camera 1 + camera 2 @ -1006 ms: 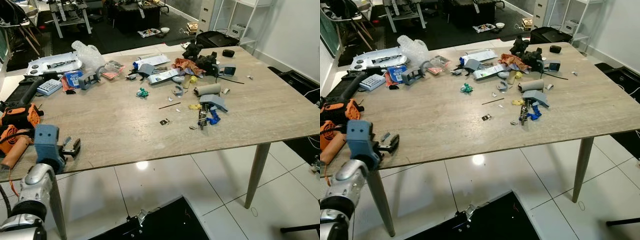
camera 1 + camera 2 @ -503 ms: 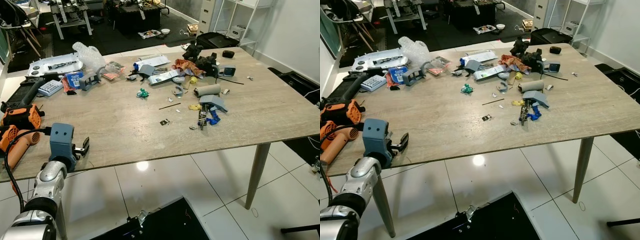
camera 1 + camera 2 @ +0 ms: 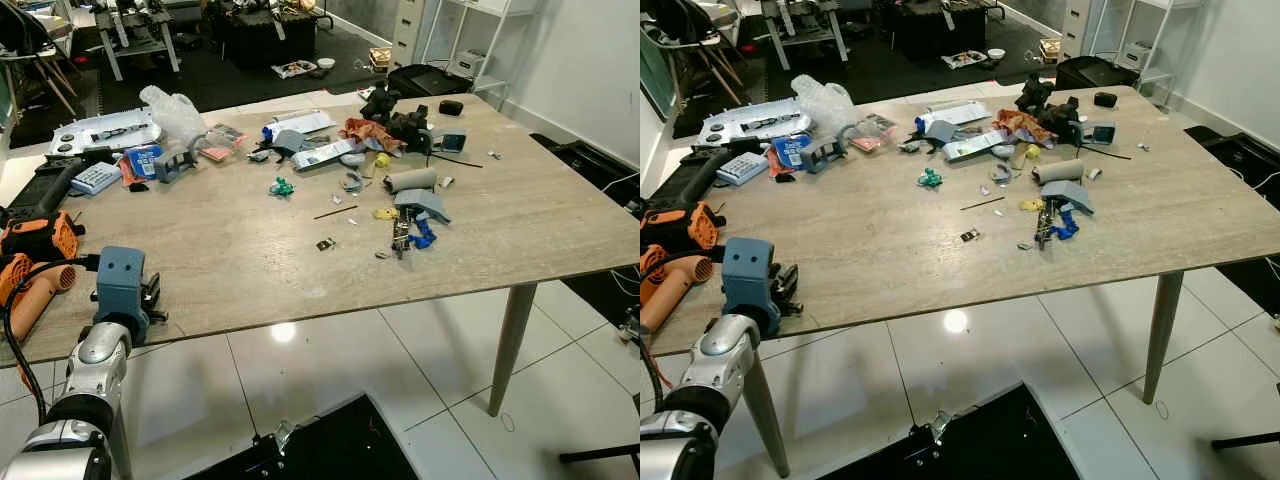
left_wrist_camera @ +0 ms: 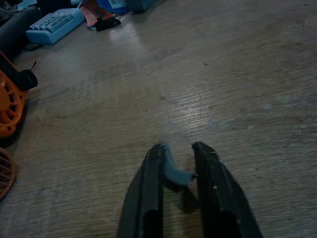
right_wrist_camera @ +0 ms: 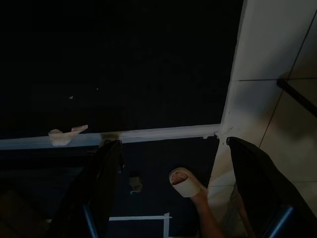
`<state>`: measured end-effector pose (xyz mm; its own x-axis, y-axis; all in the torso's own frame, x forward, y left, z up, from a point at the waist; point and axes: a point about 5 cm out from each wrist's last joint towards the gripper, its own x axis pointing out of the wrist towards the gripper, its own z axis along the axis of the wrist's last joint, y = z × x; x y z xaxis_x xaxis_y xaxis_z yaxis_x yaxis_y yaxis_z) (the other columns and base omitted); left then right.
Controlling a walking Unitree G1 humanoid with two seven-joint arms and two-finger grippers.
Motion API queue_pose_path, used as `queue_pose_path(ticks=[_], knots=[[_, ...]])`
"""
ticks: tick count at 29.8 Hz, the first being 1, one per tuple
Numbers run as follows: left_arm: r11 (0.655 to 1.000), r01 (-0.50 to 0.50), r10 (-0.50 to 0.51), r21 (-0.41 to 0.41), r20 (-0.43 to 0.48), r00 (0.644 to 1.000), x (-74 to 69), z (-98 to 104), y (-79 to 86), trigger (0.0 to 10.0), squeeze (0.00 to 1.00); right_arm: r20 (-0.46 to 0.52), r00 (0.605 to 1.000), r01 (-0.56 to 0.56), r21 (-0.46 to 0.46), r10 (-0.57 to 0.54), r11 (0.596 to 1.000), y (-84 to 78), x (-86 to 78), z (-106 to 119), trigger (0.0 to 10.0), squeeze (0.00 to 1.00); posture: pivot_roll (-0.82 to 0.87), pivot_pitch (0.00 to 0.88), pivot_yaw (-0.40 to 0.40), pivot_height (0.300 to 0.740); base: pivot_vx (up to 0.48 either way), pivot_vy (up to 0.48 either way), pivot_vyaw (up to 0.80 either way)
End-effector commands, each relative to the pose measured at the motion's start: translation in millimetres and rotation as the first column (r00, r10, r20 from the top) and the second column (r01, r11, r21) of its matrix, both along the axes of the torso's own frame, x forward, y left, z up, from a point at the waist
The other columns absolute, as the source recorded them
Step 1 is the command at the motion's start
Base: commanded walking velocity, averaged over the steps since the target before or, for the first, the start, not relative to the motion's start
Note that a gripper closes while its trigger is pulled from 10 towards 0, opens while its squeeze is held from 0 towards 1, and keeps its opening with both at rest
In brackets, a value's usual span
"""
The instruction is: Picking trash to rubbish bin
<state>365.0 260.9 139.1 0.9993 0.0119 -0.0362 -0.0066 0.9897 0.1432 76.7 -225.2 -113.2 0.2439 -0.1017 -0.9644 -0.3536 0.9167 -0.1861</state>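
Cluttered workshop around you, with a long wooden worktop (image 3: 300,270) on white tiles and most of the litter heaped at its far middle: a cardboard tube (image 3: 412,180), a green scrap (image 3: 281,186), wrappers (image 3: 322,152) and a plastic bag (image 3: 172,110). Orange tools (image 3: 35,262) lie along your left edge. Your left gripper (image 4: 178,163) sits low over the near left corner of the worktop, and its fingers (image 4: 151,173) are closing around a small blue-grey scrap (image 4: 173,168), which sits between the tips just above the wood. Half a second ago those fingers pointed out to the right with a gap between them; now the wrist has shifted only slightly and they have drawn in on the piece, so you can judge the pick as not yet made. What it likely calls for next is a firm grip, then a lift and a carry to the bin, which you cannot make out from here. Your right gripper (image 5: 173,196) hangs idle by the floor, fingers spread wide over dark matting, with a person's sandalled foot (image 5: 190,186) just beyond
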Motion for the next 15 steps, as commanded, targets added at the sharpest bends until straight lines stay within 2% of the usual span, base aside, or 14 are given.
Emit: queue_pose_path(ticks=[1,12,15], knots=[[1.0,-0.002,0.003,0.003,-0.14,0.99,-12.6,-31.3,2.2,0.0,0.0,-0.041,0.999,-0.01,0.014,0.01,1.0,5.0,-11.5,-3.1,10.0,0.0,-0.24,0.255,0.061,0.74,0.0,0.0,0.0],[1.0,0.009,-0.01,-0.006,-0.138,0.99,-12.3,-33.0,-2.3,0.0,0.0,-0.039,0.999,-0.013,0.01,0.014,1.0,4.2,-9.3,-2.7,10.0,0.0,-0.25,0.245,0.062,0.74,0.0,0.0,0.0],[0.998,0.037,-0.042,-0.057,-0.098,0.994,-9.7,-28.1,-6.8,0.0,0.0,-0.039,0.999,-0.014,0.011,0.015,1.0,4.4,-9.0,-2.7,10.0,0.0,-0.24,0.244,0.062,0.74,0.0,0.0,0.0]])
